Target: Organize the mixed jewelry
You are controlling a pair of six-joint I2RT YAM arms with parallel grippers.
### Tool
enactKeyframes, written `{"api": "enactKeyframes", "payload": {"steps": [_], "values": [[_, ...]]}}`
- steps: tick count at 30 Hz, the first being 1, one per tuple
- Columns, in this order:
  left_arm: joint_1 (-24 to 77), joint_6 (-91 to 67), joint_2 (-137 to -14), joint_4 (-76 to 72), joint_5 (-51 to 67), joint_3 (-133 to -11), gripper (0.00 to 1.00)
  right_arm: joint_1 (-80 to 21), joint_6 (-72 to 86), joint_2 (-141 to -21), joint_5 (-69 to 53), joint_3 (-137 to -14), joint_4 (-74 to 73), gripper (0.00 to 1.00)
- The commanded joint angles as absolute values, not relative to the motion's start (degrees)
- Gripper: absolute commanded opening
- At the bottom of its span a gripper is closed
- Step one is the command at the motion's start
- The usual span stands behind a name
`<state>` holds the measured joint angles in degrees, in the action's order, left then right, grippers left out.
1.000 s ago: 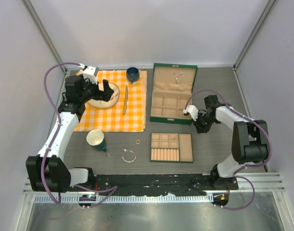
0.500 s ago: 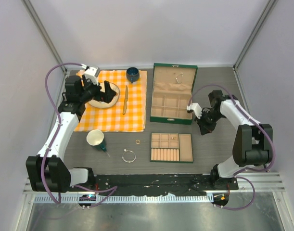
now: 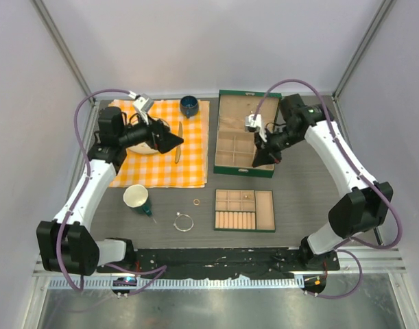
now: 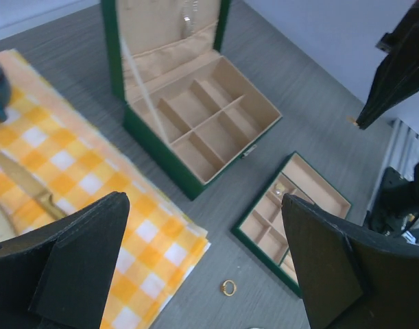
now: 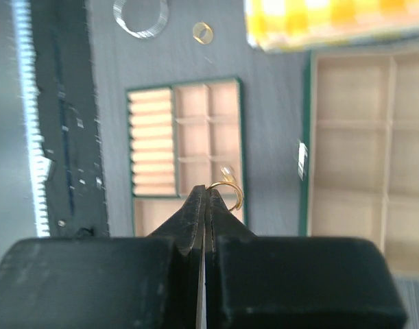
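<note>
Above the table, by the front wall of the green box (image 3: 226,144), the right gripper (image 3: 257,161) is held clear of the surface. Its jaws are pinched tight on a small gold hoop (image 5: 231,192), which is seen sticking out beside the tips. Nearer the arm bases the tray (image 3: 264,212) is set flat, and a small gold piece (image 5: 226,171) is seen in one of its square compartments. A gold ring (image 3: 196,202) is seen on the bare table just left of the tray, and a silver bangle (image 3: 184,222) is seen closer to the bases; both are well apart from either gripper. The left gripper (image 3: 173,142) is poised over the checked cloth (image 3: 161,171) beside a gold knife (image 3: 177,147), with its jaws spread wide and nothing caught between them.
</note>
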<state>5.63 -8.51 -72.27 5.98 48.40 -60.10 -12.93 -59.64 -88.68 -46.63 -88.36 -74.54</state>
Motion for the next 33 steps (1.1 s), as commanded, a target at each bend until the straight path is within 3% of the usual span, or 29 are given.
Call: {"api": "enactKeyframes", "payload": {"steps": [1,7,14,27,33], "values": [[9.57,-11.25,-73.21,0.88,53.79,-62.22,1.0,-21.52,-54.85,-91.13,-54.22,-94.3,-84.55,0.01],[13.71,-2.39,-74.35,2.72,53.78,-62.58,0.97,-27.59,-51.33,-96.76,-55.72,-103.08,-84.98,0.01],[13.97,8.34,-75.5,-1.65,65.89,-60.65,0.93,-30.5,-49.49,-103.61,-58.44,-111.43,-86.31,0.01],[17.05,27.13,-76.2,-9.05,70.66,-51.69,0.86,-33.04,-44.83,-107.58,-63.55,-114.96,-86.13,0.01],[18.63,27.68,-76.38,-11.95,69.96,-50.01,0.85,-33.84,-44.47,-108.54,-63.11,-114.96,-86.22,0.01]]}}
